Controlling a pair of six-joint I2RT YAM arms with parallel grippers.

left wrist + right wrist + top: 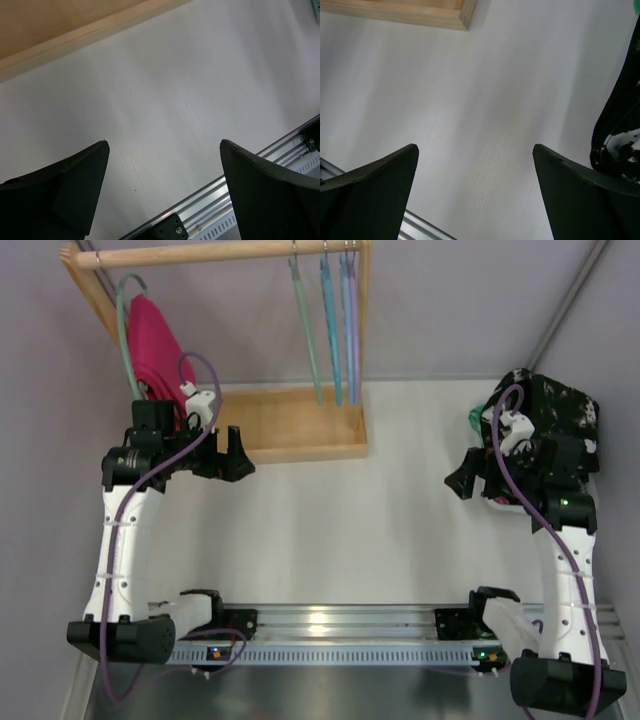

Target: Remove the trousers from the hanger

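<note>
Trousers [152, 340]: magenta, draped over green hanger [126, 330], which hooks on left end of wooden rack [220, 252] rail at far left of tabletop [350, 510]. Left claw [165, 145]: released, jaws wide apart, nothing between them; hangs over bare tabletop just beside rack base, apart from trousers. Right claw [475, 147]: also released and empty, over tabletop at right, near speckled clothes pile [560, 410]. Several other thin hangers [335, 330] hang at rail's right end, well apart from trousers.

No legible text or markings anywhere.
</note>
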